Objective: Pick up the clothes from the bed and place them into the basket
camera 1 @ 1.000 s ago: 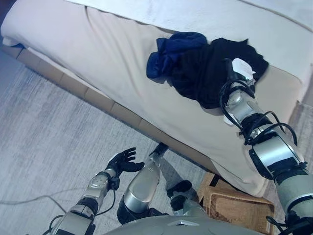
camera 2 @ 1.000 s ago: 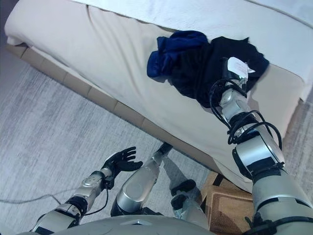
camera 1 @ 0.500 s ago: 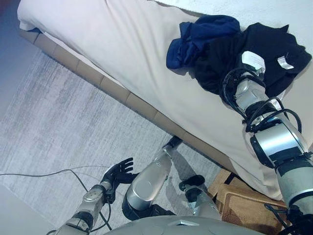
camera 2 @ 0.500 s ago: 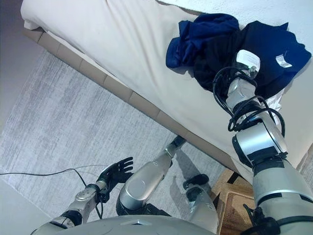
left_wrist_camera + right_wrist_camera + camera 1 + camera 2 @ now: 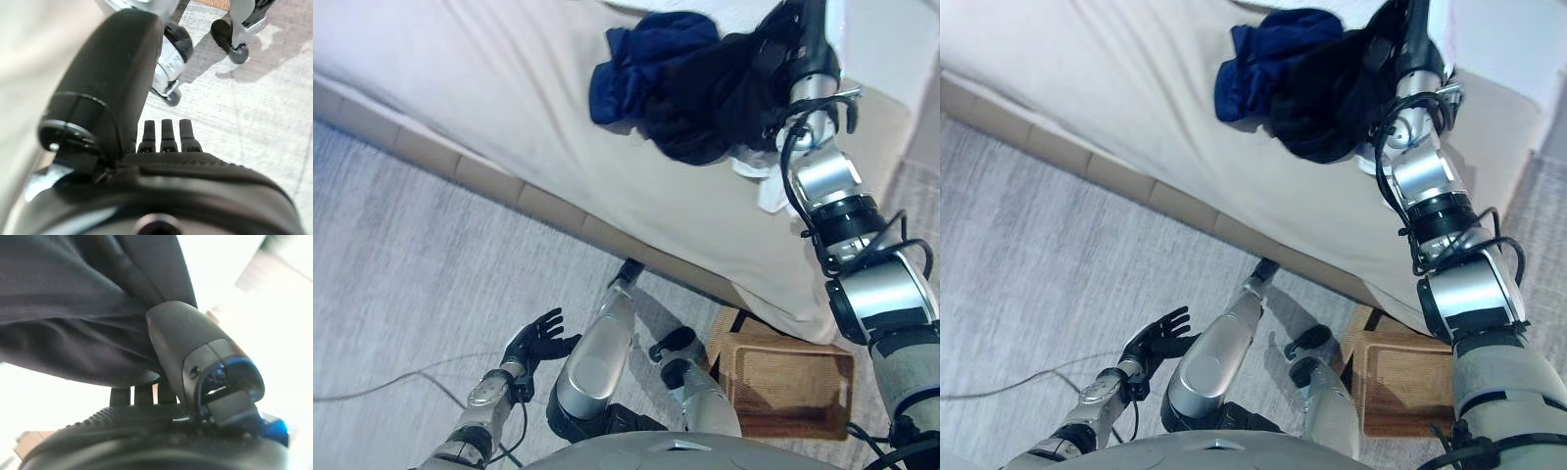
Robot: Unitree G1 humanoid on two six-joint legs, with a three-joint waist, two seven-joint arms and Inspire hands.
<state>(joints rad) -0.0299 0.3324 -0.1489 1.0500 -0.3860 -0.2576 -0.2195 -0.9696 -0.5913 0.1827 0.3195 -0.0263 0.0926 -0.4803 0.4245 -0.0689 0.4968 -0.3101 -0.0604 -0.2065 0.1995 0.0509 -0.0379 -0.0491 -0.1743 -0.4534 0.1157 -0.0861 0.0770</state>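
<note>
Right hand (image 5: 1408, 39) fingers behind black garment (image 5: 1332, 98)

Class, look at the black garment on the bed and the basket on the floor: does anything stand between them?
Nothing visible does. The right robot hand is closed on the black garment on the bed. The basket stands on the floor below the bed's edge, its opening uncovered.

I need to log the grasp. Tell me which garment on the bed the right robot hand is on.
The black garment: the right robot hand is buried in its folds. The blue garment lies bunched beside it, farther from the hand and untouched.
</note>
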